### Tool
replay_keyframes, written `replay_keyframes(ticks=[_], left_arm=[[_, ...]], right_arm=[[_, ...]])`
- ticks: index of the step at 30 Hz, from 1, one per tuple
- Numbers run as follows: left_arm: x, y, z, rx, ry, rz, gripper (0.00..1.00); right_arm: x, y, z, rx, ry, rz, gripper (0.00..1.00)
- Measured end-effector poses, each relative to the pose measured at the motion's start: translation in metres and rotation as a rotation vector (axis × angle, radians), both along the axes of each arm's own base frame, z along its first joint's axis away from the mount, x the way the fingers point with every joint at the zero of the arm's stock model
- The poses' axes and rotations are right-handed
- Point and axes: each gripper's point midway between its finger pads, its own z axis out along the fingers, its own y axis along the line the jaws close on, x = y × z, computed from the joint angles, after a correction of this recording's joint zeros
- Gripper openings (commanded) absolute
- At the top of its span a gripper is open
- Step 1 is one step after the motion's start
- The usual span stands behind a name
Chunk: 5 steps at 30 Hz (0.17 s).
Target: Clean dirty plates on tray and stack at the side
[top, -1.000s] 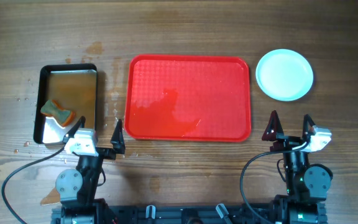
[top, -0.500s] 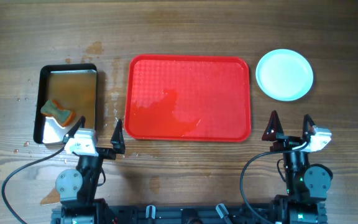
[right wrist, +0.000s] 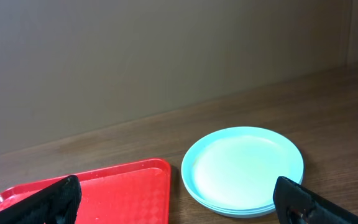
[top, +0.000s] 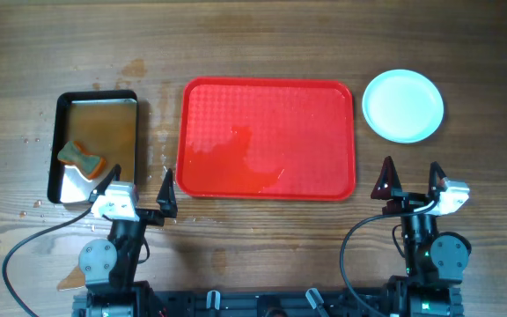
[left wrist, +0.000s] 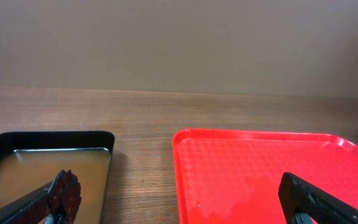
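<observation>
Nothing has moved since the earlier frame, everything's sitting exactly where it was. The plates are off the tray and stacked on the desk, just beside the tray's far right corner. They look clean, no sauce that I can spot, and the right wrist view shows layered rims, though I can't count them for sure.

The tray is bare apart from a wet sheen across its near left part. Both the left hand and right hand sit parked at the near edge, spread wide with nothing in them. Further left, the pan holds murky water and the sponge.

Looks basically done to me. The main risk is fiddling further: wet plates are slick, so nudging the stack could slide it apart.
</observation>
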Motion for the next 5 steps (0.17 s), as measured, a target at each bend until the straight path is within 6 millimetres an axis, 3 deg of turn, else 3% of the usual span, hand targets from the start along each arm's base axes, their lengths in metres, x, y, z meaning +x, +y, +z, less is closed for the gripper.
replay_keyframes(ticks=[5], left_arm=[[0.0, -0.0001, 0.0, 0.0, 0.0, 0.0, 1.0]], right_arm=[[0.0, 0.0, 0.0, 0.0, 0.0, 0.0, 1.0]])
